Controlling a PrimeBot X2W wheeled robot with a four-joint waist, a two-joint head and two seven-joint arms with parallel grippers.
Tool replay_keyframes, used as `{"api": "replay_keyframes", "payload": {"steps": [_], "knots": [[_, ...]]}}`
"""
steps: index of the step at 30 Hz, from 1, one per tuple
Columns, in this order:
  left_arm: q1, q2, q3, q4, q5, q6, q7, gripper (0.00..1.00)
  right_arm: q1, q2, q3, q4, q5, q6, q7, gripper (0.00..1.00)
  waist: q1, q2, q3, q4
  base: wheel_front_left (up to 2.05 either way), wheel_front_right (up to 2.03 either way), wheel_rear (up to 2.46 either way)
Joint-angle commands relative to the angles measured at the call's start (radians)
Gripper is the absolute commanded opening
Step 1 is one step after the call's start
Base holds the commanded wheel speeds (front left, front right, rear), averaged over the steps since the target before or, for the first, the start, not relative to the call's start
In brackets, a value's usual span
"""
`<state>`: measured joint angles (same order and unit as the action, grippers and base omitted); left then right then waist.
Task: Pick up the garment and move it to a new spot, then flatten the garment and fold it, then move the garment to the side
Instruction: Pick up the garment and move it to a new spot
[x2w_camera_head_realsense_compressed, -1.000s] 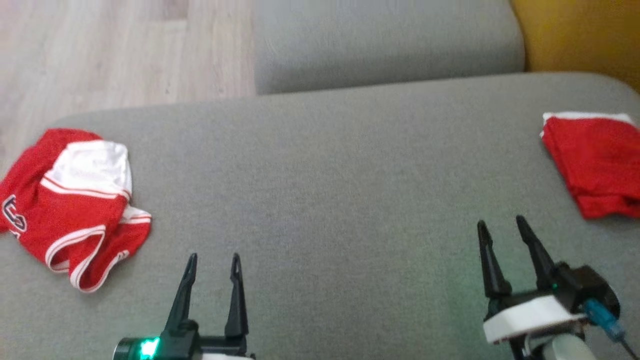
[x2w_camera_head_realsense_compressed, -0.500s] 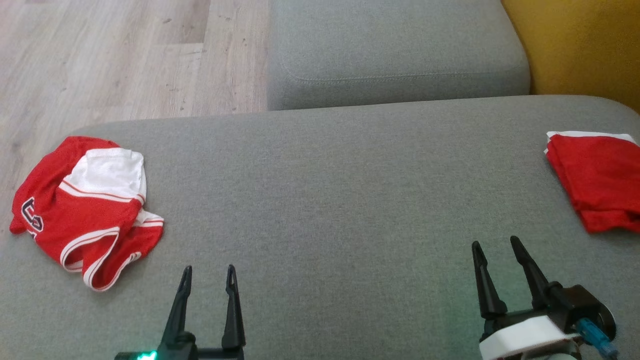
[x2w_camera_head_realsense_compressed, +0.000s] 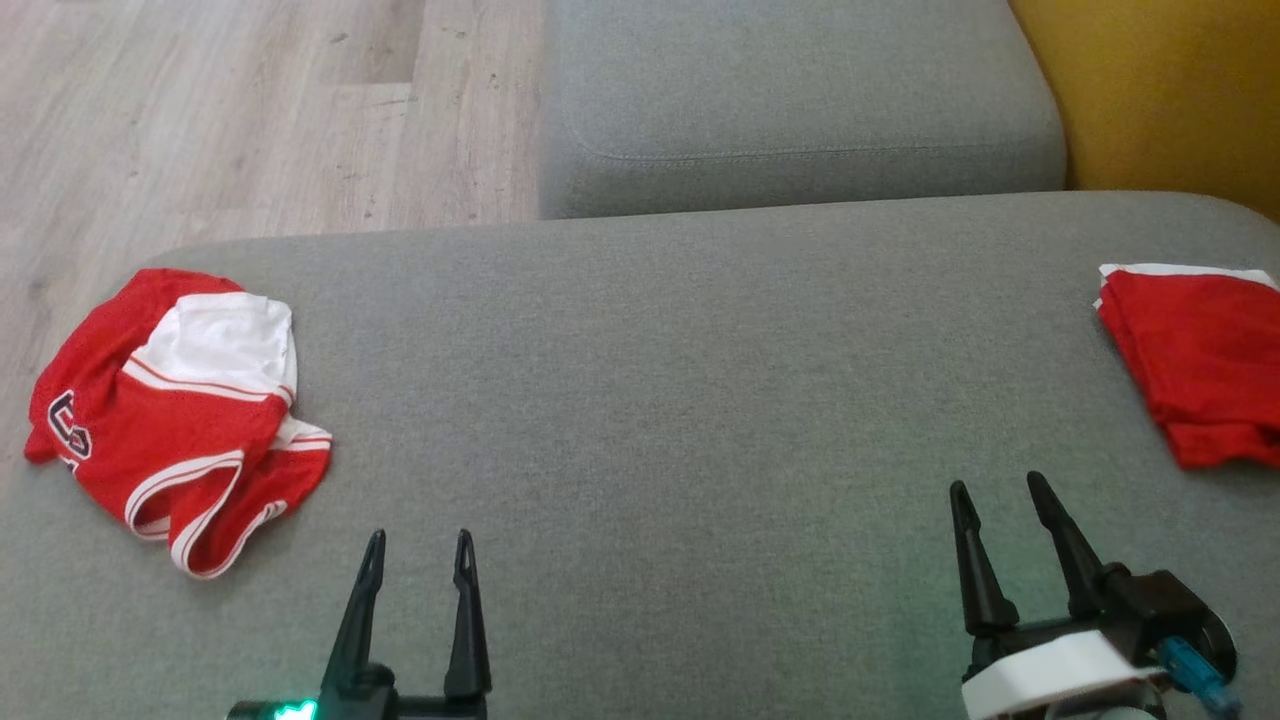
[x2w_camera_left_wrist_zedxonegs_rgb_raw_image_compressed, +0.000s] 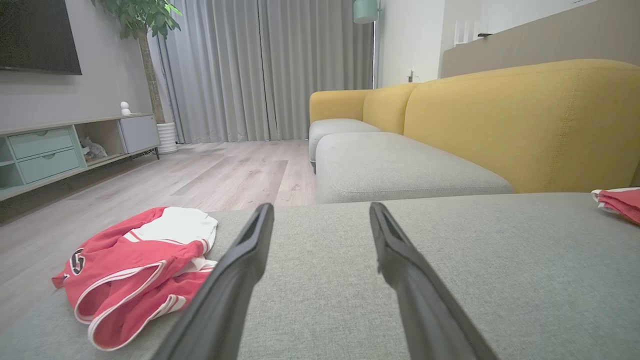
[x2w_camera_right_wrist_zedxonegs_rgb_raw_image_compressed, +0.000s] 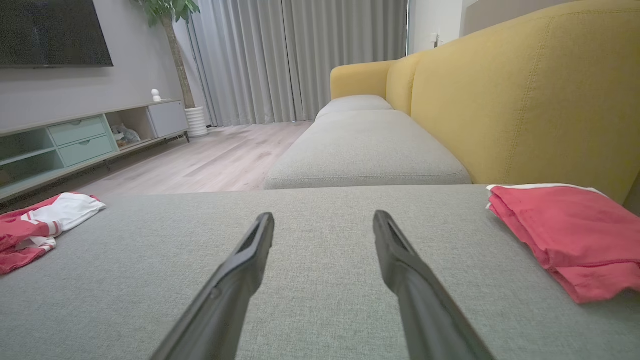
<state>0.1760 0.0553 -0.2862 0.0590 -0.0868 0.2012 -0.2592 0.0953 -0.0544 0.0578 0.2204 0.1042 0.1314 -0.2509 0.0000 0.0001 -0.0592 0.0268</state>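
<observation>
A crumpled red and white garment (x2w_camera_head_realsense_compressed: 175, 415) lies at the left end of the grey sofa seat (x2w_camera_head_realsense_compressed: 680, 380); the left wrist view has that garment (x2w_camera_left_wrist_zedxonegs_rgb_raw_image_compressed: 132, 262) at lower left. My left gripper (x2w_camera_head_realsense_compressed: 418, 540) stands open over the seat's front, to the right of the garment and apart from it. Further right, my right gripper (x2w_camera_head_realsense_compressed: 995, 488) is open too, nothing between its fingers. In the left wrist view my own gripper (x2w_camera_left_wrist_zedxonegs_rgb_raw_image_compressed: 320, 212) points along the seat, and so does the right gripper (x2w_camera_right_wrist_zedxonegs_rgb_raw_image_compressed: 322, 220) in its view.
A folded red garment (x2w_camera_head_realsense_compressed: 1195, 360) lies at the seat's right end, seen also as a folded red cloth (x2w_camera_right_wrist_zedxonegs_rgb_raw_image_compressed: 565, 235). A second grey cushion (x2w_camera_head_realsense_compressed: 800, 100) sits behind, a yellow backrest (x2w_camera_head_realsense_compressed: 1160, 90) at right, wooden floor (x2w_camera_head_realsense_compressed: 250, 110) at left.
The head camera has shifted, so the whole picture sits a little lower and sharper. Both grippers stay open, and neither garment has moved on the seat.
</observation>
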Motion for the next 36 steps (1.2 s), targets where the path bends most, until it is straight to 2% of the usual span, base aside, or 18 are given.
{"api": "replay_keyframes", "payload": {"steps": [1, 9, 21, 28, 32, 36], "knots": [[-0.035, -0.005, 0.039, -0.03, 0.01, -0.003, -0.003, 1.0, -0.019, 0.001, 0.022, -0.039, -0.011, -0.001, -0.011, 1.0, 0.0, -0.0001, -0.003, 0.005, 0.0, 0.0, 0.0], [-0.037, -0.005, 0.037, -0.031, 0.017, -0.007, -0.003, 1.0, -0.011, 0.003, 0.021, -0.042, -0.01, -0.001, -0.011, 1.0, 0.0, -0.0001, 0.004, 0.074, 0.0, 0.0, 0.0], [-0.045, -0.005, 0.052, -0.05, 0.031, -0.007, -0.003, 1.0, -0.026, 0.004, 0.033, -0.044, -0.015, -0.001, -0.011, 1.0, 0.0, -0.0001, 0.052, 0.333, 0.0, 0.0, 0.0], [-0.057, -0.005, 0.073, -0.071, 0.038, -0.004, -0.003, 1.0, -0.034, 0.002, 0.027, -0.045, -0.023, -0.001, -0.011, 1.0, 0.0, -0.0001, 0.087, 0.437, 0.0, 0.0, 0.0], [-0.093, -0.005, 0.091, -0.098, 0.04, -0.001, -0.003, 1.0, -0.047, -0.025, 0.025, -0.051, -0.034, -0.001, -0.011, 1.0, 0.0, -0.0001, 0.149, 0.469, 0.0, 0.0, 0.0], [-0.183, -0.004, 0.114, -0.119, 0.044, -0.003, -0.003, 1.0, -0.084, -0.083, 0.025, -0.06, -0.047, -0.001, -0.011, 1.0, 0.0, -0.0001, 0.249, 0.467, 0.0, 0.0, 0.0]]}}
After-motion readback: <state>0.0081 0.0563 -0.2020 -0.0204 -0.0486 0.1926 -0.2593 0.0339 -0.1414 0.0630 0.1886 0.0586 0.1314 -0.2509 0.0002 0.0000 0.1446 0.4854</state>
